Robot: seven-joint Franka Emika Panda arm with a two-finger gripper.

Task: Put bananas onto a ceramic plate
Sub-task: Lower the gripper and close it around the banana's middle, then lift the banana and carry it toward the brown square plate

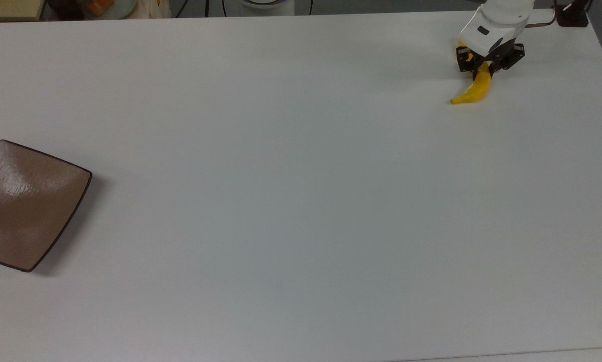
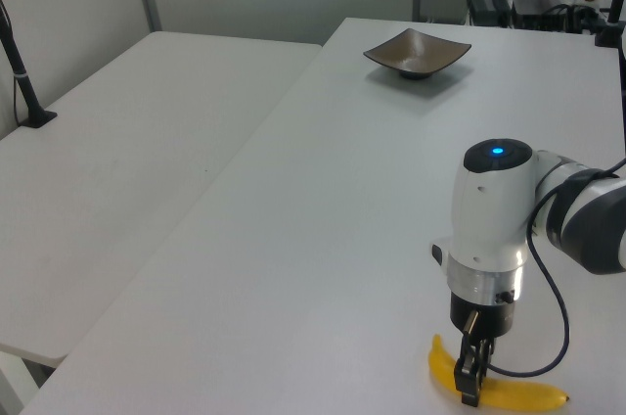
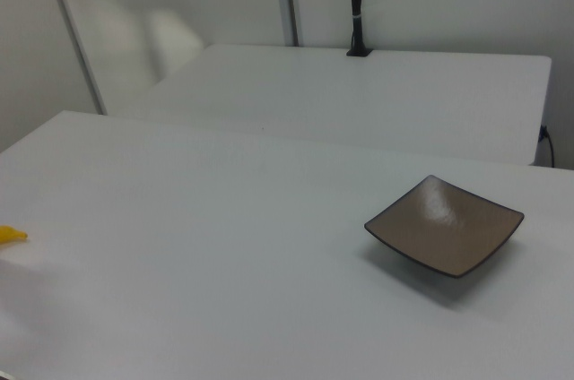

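One yellow banana [image 1: 474, 90] lies on the white bench [image 1: 301, 201], well apart from the brown ceramic plate [image 1: 27, 203], which sits at the far opposite end. The gripper [image 1: 483, 68] stands over the banana, jaws narrowed around its upper part and gripping it.

banana [image 1: 474, 89] and plate [image 1: 27, 204] well apart

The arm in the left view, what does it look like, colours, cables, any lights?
The arm has a glossy white wrist housing with a small blue light on top, a silver ring beneath it and a grey joint behind. A thin black cable loops down beside it. The end effector is black, with slim dark fingers.
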